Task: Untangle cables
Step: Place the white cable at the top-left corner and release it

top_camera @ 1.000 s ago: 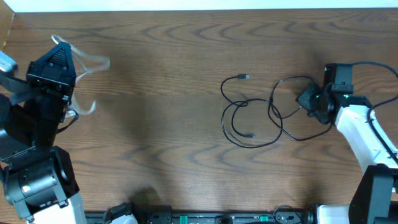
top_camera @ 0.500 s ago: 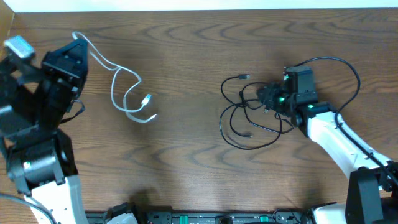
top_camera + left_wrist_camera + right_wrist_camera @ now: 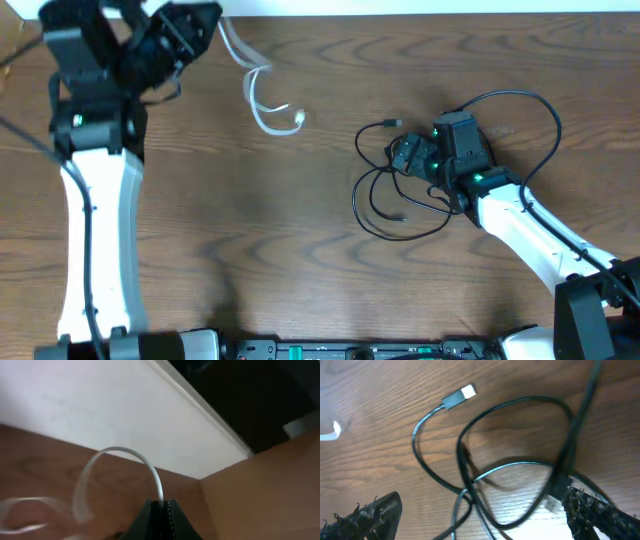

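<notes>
Dark wood-grain tabletop (image 3: 300,260) fills the overhead view, with the left arm (image 3: 95,200) stretched toward the far-left corner and the right arm (image 3: 530,235) reaching in from the near right. Right of centre, the two black cables (image 3: 385,205) lie on the wood in overlapping loops that cross at several points. They are well apart from the white cable (image 3: 258,100), which hangs in a loose curl near the far edge. The left claw (image 3: 190,25) is pinched tight on that white cable, and the cord arches out from between its closed tips in the wrist view. The right claw (image 3: 408,156) is spread wide and grips nothing. Its fingers straddle the black tangle, which sits directly beneath it and spreads leftward and toward the near edge. One small plug (image 3: 393,124) lies free just beyond the claw on the far side. The right arm is far nearer the knot, and a next pinch would likely need to single out one strand where the two cross.
</notes>
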Robot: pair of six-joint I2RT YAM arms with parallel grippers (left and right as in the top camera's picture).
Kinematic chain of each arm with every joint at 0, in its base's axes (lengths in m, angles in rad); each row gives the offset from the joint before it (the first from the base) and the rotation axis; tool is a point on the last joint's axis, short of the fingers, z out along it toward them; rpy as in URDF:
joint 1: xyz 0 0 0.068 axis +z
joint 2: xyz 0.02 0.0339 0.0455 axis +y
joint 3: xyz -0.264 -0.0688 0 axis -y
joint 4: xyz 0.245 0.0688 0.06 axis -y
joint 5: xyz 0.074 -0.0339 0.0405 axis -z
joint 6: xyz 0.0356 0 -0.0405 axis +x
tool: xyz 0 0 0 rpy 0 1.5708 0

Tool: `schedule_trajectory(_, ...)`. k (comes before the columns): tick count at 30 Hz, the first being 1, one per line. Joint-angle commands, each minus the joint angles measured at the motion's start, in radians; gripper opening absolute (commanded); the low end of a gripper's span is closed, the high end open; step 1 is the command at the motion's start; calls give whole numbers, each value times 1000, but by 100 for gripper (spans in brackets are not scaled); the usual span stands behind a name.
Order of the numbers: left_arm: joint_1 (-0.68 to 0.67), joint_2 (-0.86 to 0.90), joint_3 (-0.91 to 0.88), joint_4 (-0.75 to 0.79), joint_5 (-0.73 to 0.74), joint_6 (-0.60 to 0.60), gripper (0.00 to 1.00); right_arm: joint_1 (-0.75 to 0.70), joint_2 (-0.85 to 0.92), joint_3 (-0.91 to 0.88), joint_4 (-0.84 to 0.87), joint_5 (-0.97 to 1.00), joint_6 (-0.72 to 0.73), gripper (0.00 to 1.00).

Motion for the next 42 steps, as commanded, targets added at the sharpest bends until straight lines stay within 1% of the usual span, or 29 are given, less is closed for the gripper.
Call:
schedule_trajectory(1,-22,99,132,-58,-195,185,8,8,-8,-6,-2,49,-3,99)
schedule_trajectory(3,-48,155,155,-80,-384,309,8,8,-7,-6,-2,60,-19,99)
schedule_trajectory(5,-62,195,155,-77,-554,369,7,8,3,-7,-1,82,-19,99)
schedule_trajectory(6,-64,211,155,-62,-610,373,7,8,14,-7,0,92,-19,99)
schedule_trajectory(8,-63,253,155,13,-673,372,8,8,56,-7,11,103,-19,99)
schedule_trajectory(9,-64,271,155,57,-671,372,7,8,73,-7,18,103,-19,99)
schedule_trajectory(10,-66,305,155,151,-661,372,7,8,107,-7,35,99,-18,99)
schedule_trajectory(11,-68,319,155,191,-661,372,7,8,132,-7,51,95,-14,99)
schedule_trajectory(12,-69,359,155,306,-666,372,7,8,169,-7,80,86,13,99)
schedule_trajectory(13,-69,383,155,364,-691,372,7,8,187,-7,103,57,15,98)
schedule_trajectory(14,-67,412,155,426,-753,372,7,8,192,-7,116,41,14,98)
schedule_trajectory(16,-59,458,155,495,-872,381,8,8,194,-7,120,39,11,99)
schedule_trajectory(17,-51,483,155,521,-940,419,7,8,193,-7,120,39,11,99)
schedule_trajectory(18,-43,502,155,538,-977,448,7,8,193,-7,120,39,11,99)
schedule_trajectory(19,-27,528,155,556,-1024,506,7,8,193,-7,120,39,11,99)
schedule_trajectory(21,13,578,155,566,-1080,601,7,8,193,-7,121,39,11,99)
schedule_trajectory(22,40,603,155,564,-1086,626,11,8,193,-7,121,39,11,99)
schedule_trajectory(23,68,630,155,556,-1085,637,33,8,193,-7,124,39,11,99)
schedule_trajectory(24,96,654,155,539,-1085,649,62,8,193,-7,127,39,11,99)
schedule_trajectory(25,123,669,155,499,-1085,654,95,8,193,-7,128,39,11,99)
schedule_trajectory(27,174,680,155,399,-1085,653,96,8,193,-7,128,39,11,99)
schedule_trajectory(31,235,646,155,272,-1088,653,97,8,193,-7,127,39,11,99)
schedule_trajectory(37,215,489,155,175,-1064,637,97,8,193,-7,127,39,11,99)
schedule_trajectory(38,196,436,155,129,-1012,622,97,8,193,-7,128,39,11,99)
schedule_trajectory(40,177,390,155,65,-929,612,97,8,193,-7,132,39,11,99)
schedule_trajectory(42,140,328,155,-57,-732,545,97,8,193,-7,135,39,11,99)
